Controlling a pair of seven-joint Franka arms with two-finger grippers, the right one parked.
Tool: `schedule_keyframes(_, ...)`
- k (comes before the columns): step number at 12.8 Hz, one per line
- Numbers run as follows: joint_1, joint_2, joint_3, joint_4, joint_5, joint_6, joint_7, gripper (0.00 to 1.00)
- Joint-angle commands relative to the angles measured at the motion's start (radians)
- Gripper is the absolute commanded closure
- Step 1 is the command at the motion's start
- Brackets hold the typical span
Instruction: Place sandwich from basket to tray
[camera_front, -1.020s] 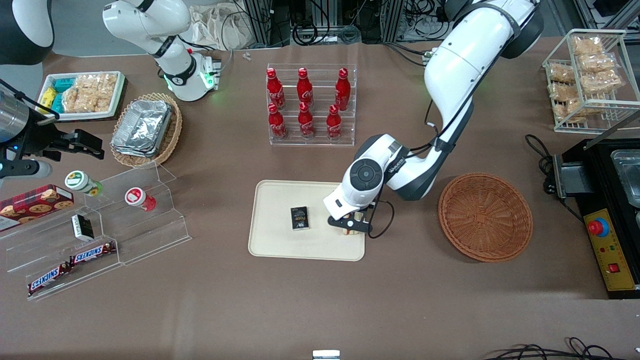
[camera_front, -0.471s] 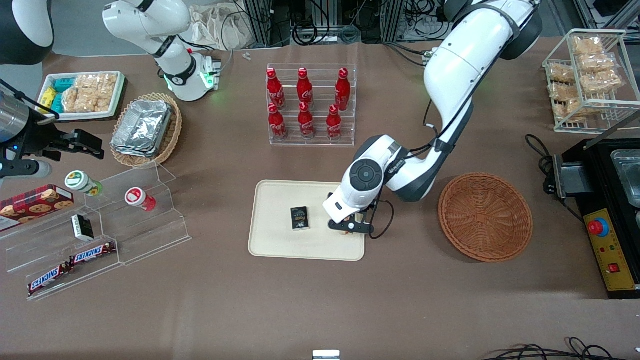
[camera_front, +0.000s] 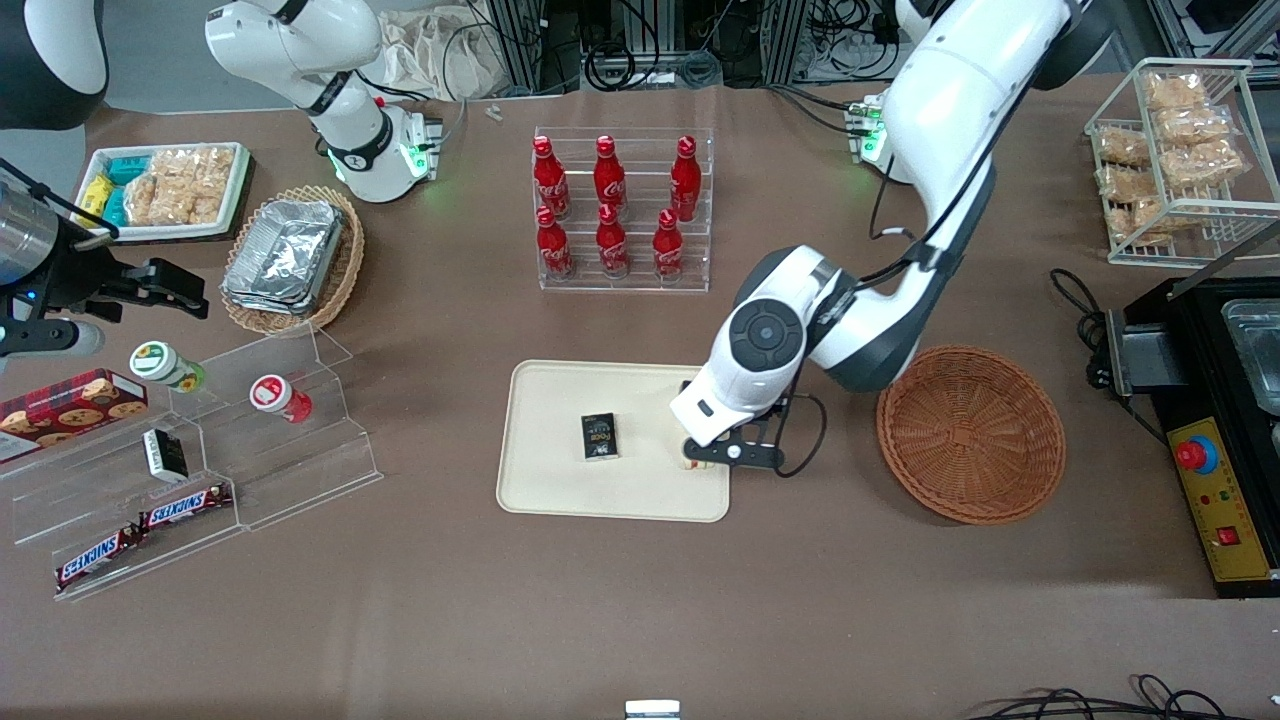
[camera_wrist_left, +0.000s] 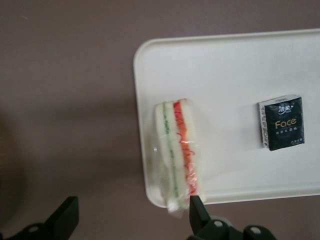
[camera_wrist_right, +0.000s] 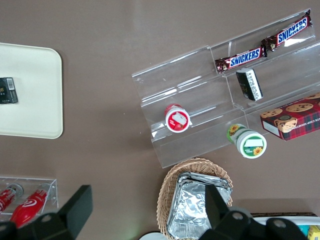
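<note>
On the tray's (camera_front: 560, 490) edge nearest the basket (camera_front: 970, 433), in the front view, the sandwich (camera_front: 692, 463) lies mostly hidden under the gripper (camera_front: 722, 455), beside the small black box (camera_front: 599, 436); the basket looks empty, so the step in hand seems to be the release and retreat, best done by lifting straight up so nothing drags the wedge off the rim. From the wrist view, the sandwich (camera_wrist_left: 176, 152) rests on its side on the tray (camera_wrist_left: 235, 80), one end overhanging the rim toward the tabletop (camera_wrist_left: 65, 75), while the fingers (camera_wrist_left: 197, 212) stand wide apart, holding nothing, hovering above it with the wrist pointing down
</note>
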Motion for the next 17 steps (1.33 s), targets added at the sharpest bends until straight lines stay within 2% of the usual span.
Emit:
schedule_keyframes(1,0.051,-0.124,0.001,-0.022,-0.004,-0.130,0.096,0.01)
schedule_keyframes(6,0.178,-0.269,0.001,-0.028,-0.004,-0.298,0.271,0.01)
schedule_keyframes(9,0.257,-0.338,0.005,-0.030,-0.004,-0.358,0.296,0.01)
schedule_keyframes(13,0.398,-0.397,0.004,-0.027,-0.004,-0.433,0.307,0.01)
schedule_keyframes(16,0.464,-0.427,0.005,-0.021,-0.009,-0.444,0.445,0.01)
schedule_keyframes(17,0.485,-0.425,0.005,-0.018,-0.017,-0.447,0.437,0.01)
